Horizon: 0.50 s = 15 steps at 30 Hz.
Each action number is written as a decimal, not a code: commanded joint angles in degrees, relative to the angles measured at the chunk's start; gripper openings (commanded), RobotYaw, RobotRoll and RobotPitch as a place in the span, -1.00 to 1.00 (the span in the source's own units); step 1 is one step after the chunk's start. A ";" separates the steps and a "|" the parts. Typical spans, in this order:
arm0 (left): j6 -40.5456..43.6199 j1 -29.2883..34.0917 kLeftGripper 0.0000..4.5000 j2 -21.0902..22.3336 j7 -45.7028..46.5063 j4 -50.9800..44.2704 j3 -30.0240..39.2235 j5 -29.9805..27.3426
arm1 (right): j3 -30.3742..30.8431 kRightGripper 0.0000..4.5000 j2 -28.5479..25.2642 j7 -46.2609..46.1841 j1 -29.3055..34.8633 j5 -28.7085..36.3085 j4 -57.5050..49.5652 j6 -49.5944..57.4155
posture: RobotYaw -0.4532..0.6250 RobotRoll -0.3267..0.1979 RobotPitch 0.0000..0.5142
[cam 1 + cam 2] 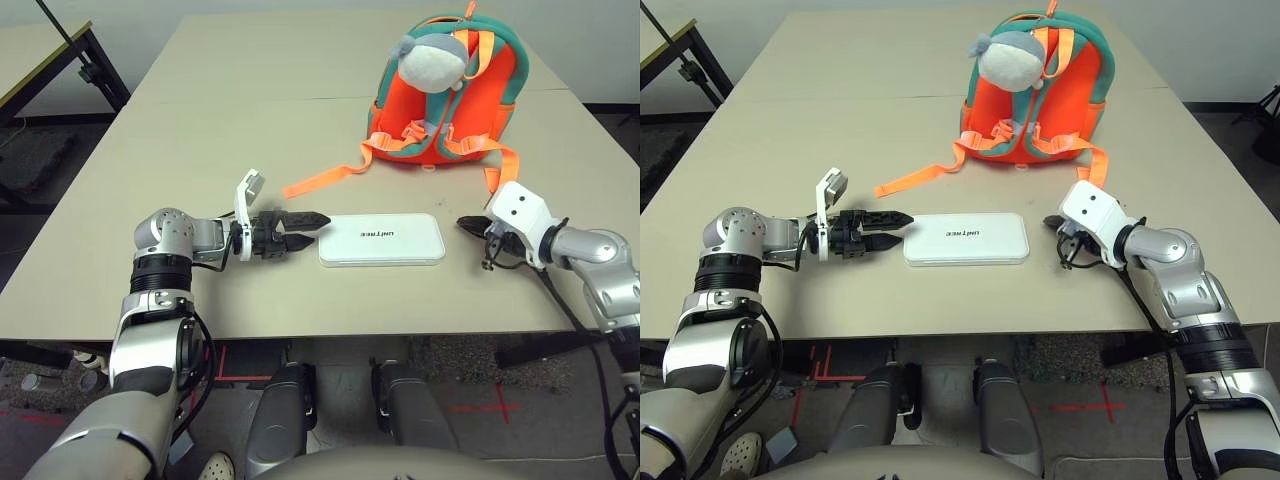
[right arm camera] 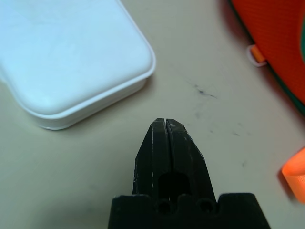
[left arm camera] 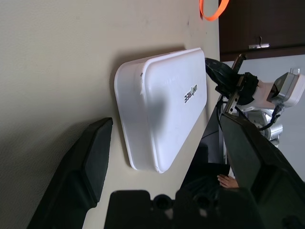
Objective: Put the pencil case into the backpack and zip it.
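Observation:
The white pencil case (image 1: pixel 382 240) lies flat on the table near the front edge, its dark lettering facing up. My left gripper (image 1: pixel 318 228) is open at the case's left end, one finger (image 3: pixel 90 157) on each side of that end, apart from it. My right gripper (image 1: pixel 464 223) is shut with nothing in it, a short way off the case's right end (image 2: pixel 71 62). The orange and teal backpack (image 1: pixel 450 100) lies behind the case, straps up, with the grey-and-white plush toy (image 1: pixel 432 58) resting on it. Its zip is hidden.
A loose orange strap (image 1: pixel 320 180) trails from the backpack toward the case's left end. The beige table (image 1: pixel 200 120) is bare to the left and behind. A second table (image 1: pixel 40 60) with a black frame stands at the far left.

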 commanded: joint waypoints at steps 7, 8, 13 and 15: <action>-0.02 0.19 1.00 -0.57 0.14 0.71 -0.48 1.47 | 4.16 -0.98 1.43 4.25 -0.19 1.27 -3.32 2.12 | -0.41 0.25 -0.48; -0.10 0.21 1.00 -0.57 0.08 0.68 -0.48 1.46 | 3.97 -0.98 2.22 4.24 -0.23 2.14 -3.92 3.01 | -0.41 0.25 -0.48; -0.33 0.24 1.00 -0.48 -0.30 0.50 -0.60 1.33 | 4.95 -0.98 4.01 3.88 -1.76 1.70 -4.92 3.82 | -0.41 0.25 -0.47; -0.34 0.17 1.00 -0.47 -0.17 0.69 -0.49 1.38 | 5.24 -0.98 4.75 3.79 -2.03 1.79 -5.44 4.30 | -0.41 0.25 -0.46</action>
